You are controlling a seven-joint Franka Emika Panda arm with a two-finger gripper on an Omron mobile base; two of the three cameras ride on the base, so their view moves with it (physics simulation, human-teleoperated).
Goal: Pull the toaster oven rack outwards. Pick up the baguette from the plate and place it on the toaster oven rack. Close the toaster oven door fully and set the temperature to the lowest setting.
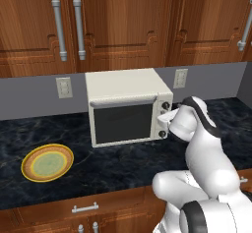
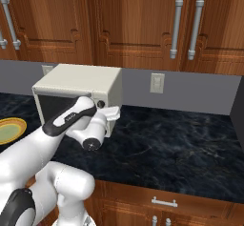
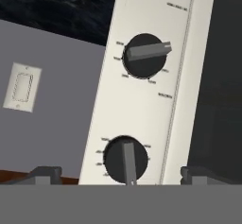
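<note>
Yellow-rimmed, with an orange ring and a pale green centre, the plate (image 1: 47,162) lies bare on the dark marbled counter (image 1: 123,163) at the far left of the left base view, well apart from the toaster oven (image 1: 127,105). To its right, on the grey wall, sits a pale wall outlet (image 1: 64,87). Next comes the cream-white oven itself, standing near the back of the counter under the wooden cabinets (image 1: 123,20). The toaster oven door (image 1: 123,122) is shut flat against the front, its dark glass pane facing out and its pale bar handle (image 1: 123,102) running along the top edge. I cannot see through the glass, so I cannot tell where the baguette or the rack lies.

Right of the door is the narrow control panel with three round dark knobs. The gripper (image 1: 166,119) is level with this panel, right at the front of it. From the hand camera its two dark finger tips (image 3: 45,173) stand wide apart, holding nothing, one on each side of the lowest-seen knob (image 3: 125,160), whose pointer bar aims toward the camera's bottom edge. Above it in that view, the middle knob (image 3: 145,55) has its grey pointer turned sideways. A second outlet (image 1: 180,78) sits on the wall right of the oven.
</note>
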